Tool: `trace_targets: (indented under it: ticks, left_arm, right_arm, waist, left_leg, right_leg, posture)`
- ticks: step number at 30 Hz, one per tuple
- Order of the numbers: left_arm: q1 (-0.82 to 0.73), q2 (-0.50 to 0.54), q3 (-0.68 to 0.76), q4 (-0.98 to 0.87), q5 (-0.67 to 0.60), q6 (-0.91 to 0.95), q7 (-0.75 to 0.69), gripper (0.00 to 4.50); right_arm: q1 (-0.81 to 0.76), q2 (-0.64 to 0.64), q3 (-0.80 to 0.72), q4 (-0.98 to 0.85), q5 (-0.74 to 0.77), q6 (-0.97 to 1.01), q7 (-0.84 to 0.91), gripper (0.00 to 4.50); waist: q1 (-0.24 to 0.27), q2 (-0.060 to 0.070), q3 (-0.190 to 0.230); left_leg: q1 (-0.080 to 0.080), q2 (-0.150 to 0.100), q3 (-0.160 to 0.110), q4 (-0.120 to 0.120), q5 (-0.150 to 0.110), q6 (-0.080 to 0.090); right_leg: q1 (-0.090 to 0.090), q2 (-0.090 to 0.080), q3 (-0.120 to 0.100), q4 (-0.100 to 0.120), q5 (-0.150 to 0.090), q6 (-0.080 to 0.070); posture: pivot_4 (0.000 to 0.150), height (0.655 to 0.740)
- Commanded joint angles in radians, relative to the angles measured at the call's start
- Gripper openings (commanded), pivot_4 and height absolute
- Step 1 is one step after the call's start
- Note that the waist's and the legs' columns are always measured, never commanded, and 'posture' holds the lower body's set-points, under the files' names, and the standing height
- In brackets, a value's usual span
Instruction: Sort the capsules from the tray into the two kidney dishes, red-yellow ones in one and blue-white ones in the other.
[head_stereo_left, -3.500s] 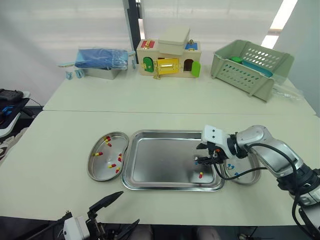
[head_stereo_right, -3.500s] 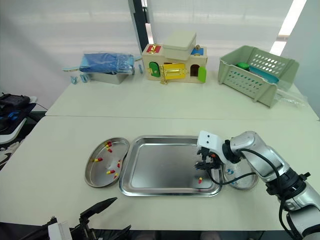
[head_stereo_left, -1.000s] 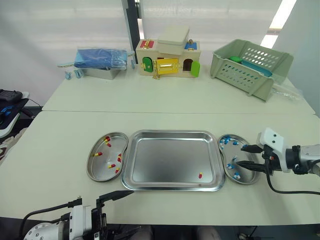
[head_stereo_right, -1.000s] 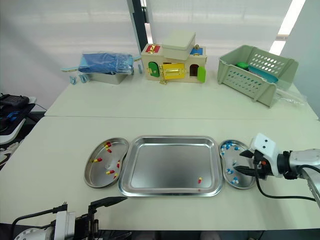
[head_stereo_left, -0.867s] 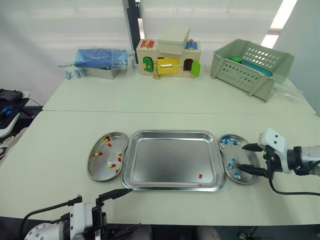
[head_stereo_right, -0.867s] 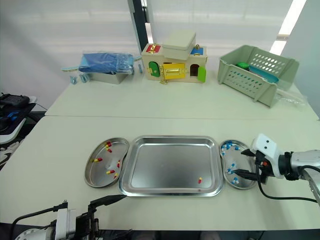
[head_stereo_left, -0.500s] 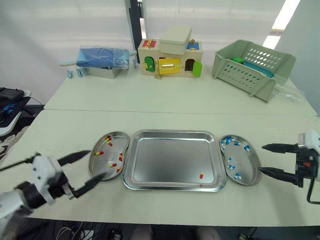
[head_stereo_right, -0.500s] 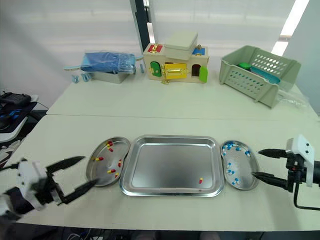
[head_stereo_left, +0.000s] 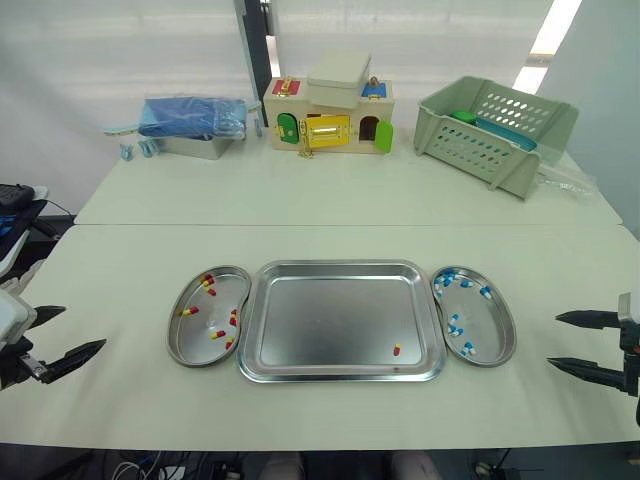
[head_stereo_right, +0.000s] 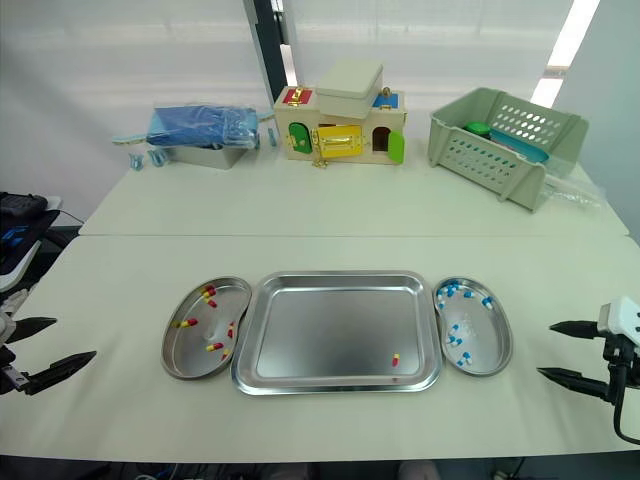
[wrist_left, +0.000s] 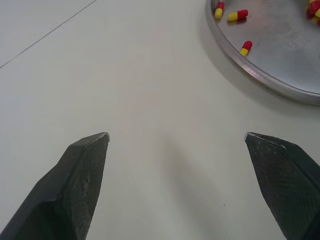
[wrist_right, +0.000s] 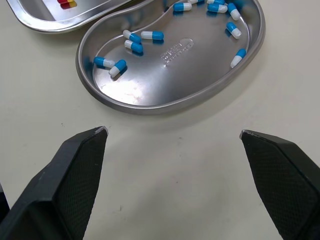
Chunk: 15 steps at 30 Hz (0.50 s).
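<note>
Capsules are found in three places, none of them between any fingers. At the far left, the left gripper (head_stereo_left: 84, 326) is seen over bare table (head_stereo_left: 120, 270), its two fingers spread wide with nothing gripped. The left dish (head_stereo_left: 196, 352) lies well apart from it, toward the middle. Red-yellow capsules (head_stereo_left: 187, 311) are scattered across that dish. Just beside it the tray (head_stereo_left: 330, 315) is set, and a lone capsule (head_stereo_left: 396, 350), red and yellow, is seen near its front right corner. The right dish (head_stereo_left: 492, 330) is placed close against the tray's other side, and blue-white capsules (head_stereo_left: 455, 322) are spread over it. Further right, the right gripper (head_stereo_left: 553, 339) is seen over the table, fingers wide apart and empty, clear of the dish rim.

The table is pale cream, with a seam running across it behind the dishes. Along its back a blue bundle (head_stereo_left: 190, 115) on a metal box, a toy house (head_stereo_left: 328, 112) with coloured doors and a green basket (head_stereo_left: 490, 128) are lined up before a white wall (head_stereo_left: 120, 50).

Both grippers' bodies are cut off by the picture edges. A clear item (head_stereo_left: 565, 182) beside the basket cannot be made out.
</note>
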Motion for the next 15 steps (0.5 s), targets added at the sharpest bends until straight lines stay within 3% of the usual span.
trace_targets:
  ticks: [1,8,15]
  left_arm:
    - [-0.015,0.003,0.009,-0.028,0.009,0.020,-0.008,4.50]
    - [-0.025,0.006,-0.007,-0.048,0.031,0.044,-0.025,4.50]
    - [-0.107,0.001,-0.137,-0.221,-0.024,0.114,-0.091,4.50]
  right_arm:
    - [0.002,0.004,-0.021,-0.002,0.011,-0.019,-0.010,4.49]
    - [0.038,0.005,-0.040,-0.029,0.023,-0.011,-0.010,4.49]
    - [0.269,0.053,-0.114,-0.279,0.112,0.096,0.014,4.49]
  waist:
    - [0.000,0.000,0.000]
    - [0.000,0.000,0.000]
    - [0.015,0.000,0.000]
  left_leg:
    - [0.000,0.000,0.000,0.000,0.000,0.000]
    - [0.000,0.000,0.000,0.000,0.000,0.000]
    - [-0.001,0.000,0.000,0.000,0.000,0.000]
  right_leg:
    - [0.000,0.000,0.000,0.000,0.000,0.000]
    - [0.000,0.000,0.000,0.000,0.000,0.000]
    - [0.000,0.000,0.000,0.000,0.000,0.000]
  posture:
    - [0.150,0.7400]
    - [0.150,0.7400]
    - [0.150,0.7400]
